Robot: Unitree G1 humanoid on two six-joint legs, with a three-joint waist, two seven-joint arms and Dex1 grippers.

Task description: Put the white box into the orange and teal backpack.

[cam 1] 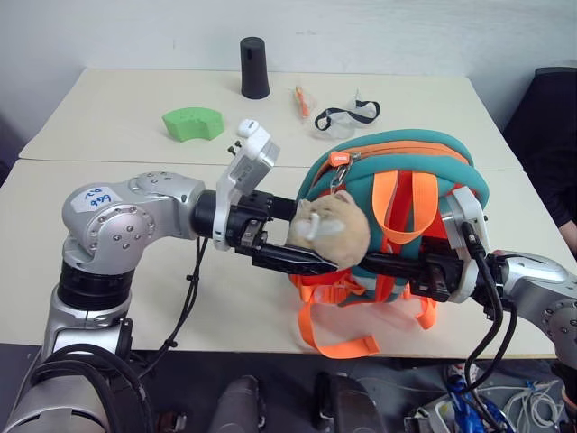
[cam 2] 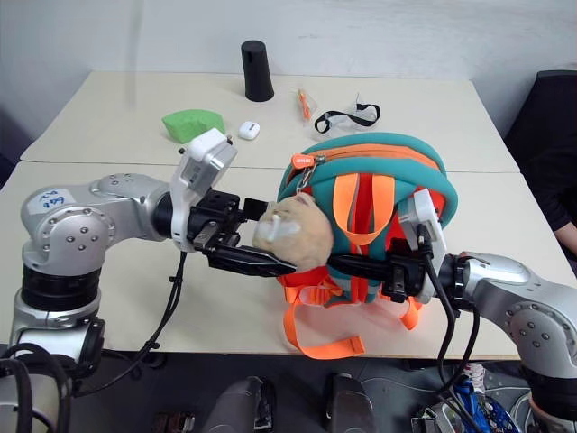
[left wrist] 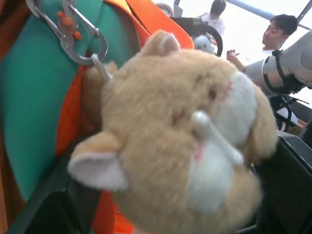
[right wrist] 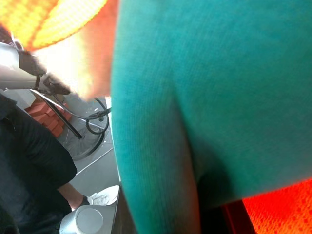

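The orange and teal backpack (cam 1: 397, 159) stands upright near the table's front edge, straps facing me. A tan plush toy (cam 1: 335, 227) hangs from a clip on its left side. My left gripper (cam 1: 311, 245) is open around the plush toy, with one black finger (cam 1: 290, 261) under it. The left wrist view shows the toy (left wrist: 185, 141) close up against the teal and orange fabric. My right gripper (cam 1: 383, 265) reaches in from the right and is shut on the backpack's lower strap area. The white box is on the table near the green block.
At the back of the table (cam 1: 117, 104) are a black cup (cam 1: 254, 68), a green block (cam 1: 193, 124), the tiny white box, an orange pen (cam 1: 302, 101) and clear goggles (cam 1: 347, 115). A person in dark clothes (cam 1: 552, 135) sits at the right edge.
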